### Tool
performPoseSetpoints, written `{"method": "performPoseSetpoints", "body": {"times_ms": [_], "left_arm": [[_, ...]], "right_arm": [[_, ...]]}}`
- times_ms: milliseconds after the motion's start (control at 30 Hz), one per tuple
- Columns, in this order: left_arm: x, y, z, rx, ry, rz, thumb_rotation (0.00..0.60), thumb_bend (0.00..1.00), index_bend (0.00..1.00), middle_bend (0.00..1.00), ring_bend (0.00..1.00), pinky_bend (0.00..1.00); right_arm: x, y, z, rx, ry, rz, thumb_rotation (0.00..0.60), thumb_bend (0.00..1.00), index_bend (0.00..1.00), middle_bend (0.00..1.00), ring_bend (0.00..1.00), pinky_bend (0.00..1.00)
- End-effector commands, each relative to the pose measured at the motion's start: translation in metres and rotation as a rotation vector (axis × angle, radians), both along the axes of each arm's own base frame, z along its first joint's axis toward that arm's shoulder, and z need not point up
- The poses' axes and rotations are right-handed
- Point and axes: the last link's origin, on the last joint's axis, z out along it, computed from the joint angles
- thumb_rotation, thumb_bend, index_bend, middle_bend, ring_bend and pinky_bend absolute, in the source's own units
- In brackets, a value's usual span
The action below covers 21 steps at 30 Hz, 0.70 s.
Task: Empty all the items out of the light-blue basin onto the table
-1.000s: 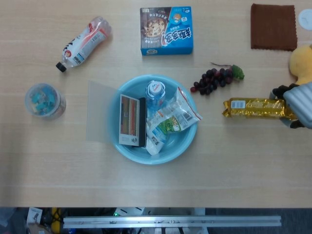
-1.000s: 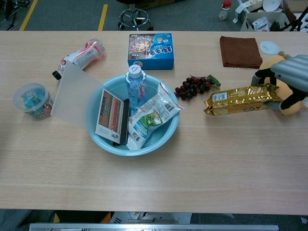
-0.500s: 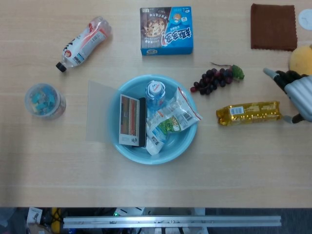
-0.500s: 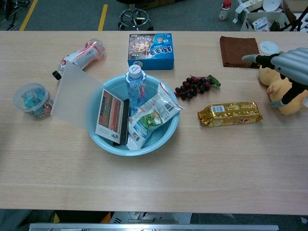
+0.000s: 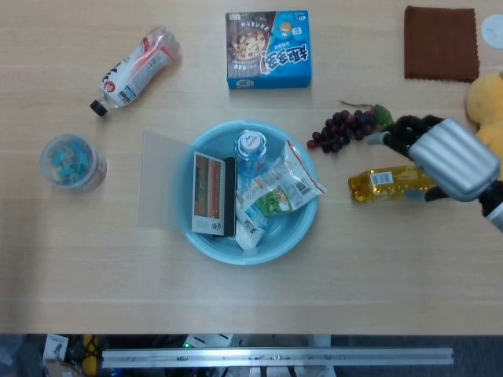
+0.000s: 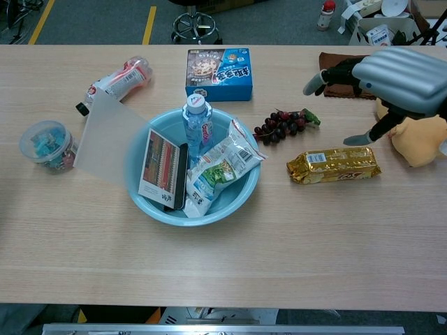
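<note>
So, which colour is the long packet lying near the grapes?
Shiny gold packet; the chest view shows it best.

Landmark: the round light-blue plastic basin (image 5: 206, 238) at mid-table. Inside it, a flat book-like box (image 5: 214, 195) stands at the left, a capped water bottle (image 5: 250, 148) at the rear centre, and a clear snack bag (image 5: 277, 191) at the right. A translucent sheet (image 5: 163, 179) leans against its left rim. Behind the basin lies a blue cookie box (image 5: 268, 49). To its right lie a dark grape bunch (image 5: 343, 129) and, further right, a gold foil packet (image 5: 387, 183).
</note>
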Motion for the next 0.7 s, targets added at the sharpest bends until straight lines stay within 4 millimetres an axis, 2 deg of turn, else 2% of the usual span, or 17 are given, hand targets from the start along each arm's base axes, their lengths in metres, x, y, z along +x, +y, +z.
{"method": "performPoseSetpoints", "body": {"times_ms": [33, 233, 533, 700], "left_arm": [[0.000, 0.000, 0.002, 0.007, -0.002, 0.000, 0.600, 0.31, 0.13, 0.23, 0.19, 0.17], [-0.005, -0.004, 0.007, 0.020, -0.005, 0.013, 0.600, 0.31, 0.13, 0.23, 0.19, 0.17], [-0.010, -0.003, 0.012, 0.021, 0.007, 0.017, 0.600, 0.31, 0.13, 0.23, 0.19, 0.17], [-0.007, -0.001, 0.010, 0.009, -0.006, 0.002, 0.600, 0.31, 0.13, 0.23, 0.19, 0.17]], "right_arm": [[0.021, -0.001, -0.014, 0.028, 0.022, 0.085, 0.600, 0.05, 0.26, 0.34, 0.28, 0.46], [0.040, -0.004, -0.030, 0.034, 0.068, 0.140, 0.600, 0.04, 0.26, 0.34, 0.28, 0.46], [0.049, -0.010, -0.035, -0.008, 0.032, 0.077, 0.600, 0.05, 0.26, 0.34, 0.29, 0.46], [0.069, -0.021, -0.047, 0.028, -0.017, 0.021, 0.600, 0.05, 0.26, 0.34, 0.29, 0.46]]}}
